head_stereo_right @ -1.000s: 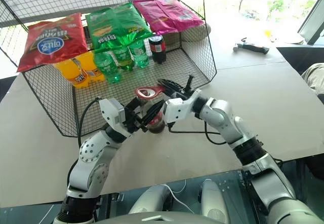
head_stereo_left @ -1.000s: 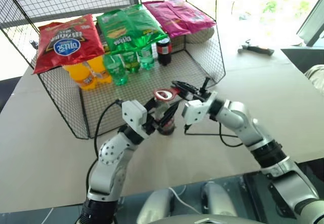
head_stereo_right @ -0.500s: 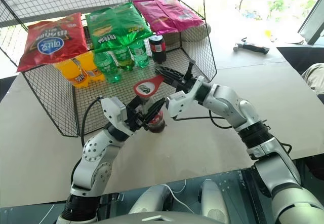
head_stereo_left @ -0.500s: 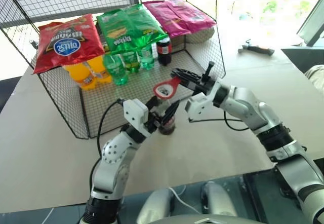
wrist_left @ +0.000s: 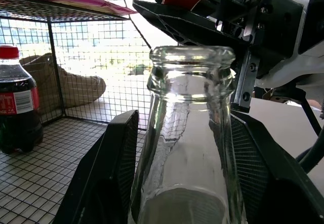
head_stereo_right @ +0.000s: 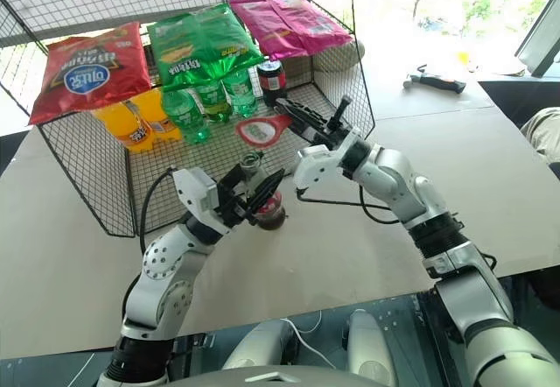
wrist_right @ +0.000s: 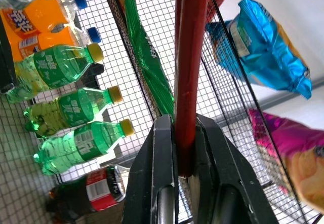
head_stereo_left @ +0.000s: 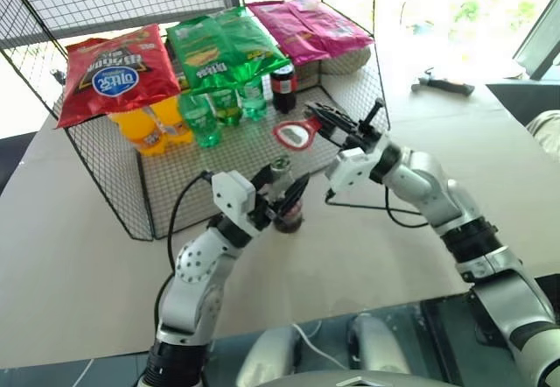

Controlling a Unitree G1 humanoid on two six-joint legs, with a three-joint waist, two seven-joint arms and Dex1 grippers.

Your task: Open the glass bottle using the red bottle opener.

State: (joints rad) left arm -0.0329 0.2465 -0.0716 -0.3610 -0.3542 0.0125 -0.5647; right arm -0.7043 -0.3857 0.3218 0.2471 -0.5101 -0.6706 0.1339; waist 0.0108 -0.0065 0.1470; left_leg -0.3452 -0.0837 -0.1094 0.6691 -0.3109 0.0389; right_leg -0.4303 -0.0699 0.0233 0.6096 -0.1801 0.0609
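The glass bottle (head_stereo_left: 287, 218) stands upright on the table just in front of the wire basket. My left gripper (head_stereo_left: 282, 184) is shut on it, one black finger (wrist_left: 109, 176) on each side of the neck. In the left wrist view the bottle's mouth (wrist_left: 191, 62) is bare clear glass. My right gripper (head_stereo_left: 331, 124) hovers above and behind the bottle. It is shut on the handle of the red bottle opener (head_stereo_left: 296, 133), whose loop head points left, clear of the bottle top. The right wrist view shows the red handle (wrist_right: 186, 82) clamped between that gripper's fingers.
An open wire basket (head_stereo_left: 122, 194) behind the bottle holds chip bags (head_stereo_left: 118, 72), green bottles (head_stereo_left: 219, 107), orange bottles (head_stereo_left: 149, 129) and a dark cola bottle (head_stereo_left: 283, 85). A small tool (head_stereo_left: 442, 83) lies on the table at far right. Black cables hang from both wrists.
My right gripper has lifted the opener up off the bottle top and back to the right. The bottle's mouth now shows uncovered. My left gripper and the bottle have stayed still.
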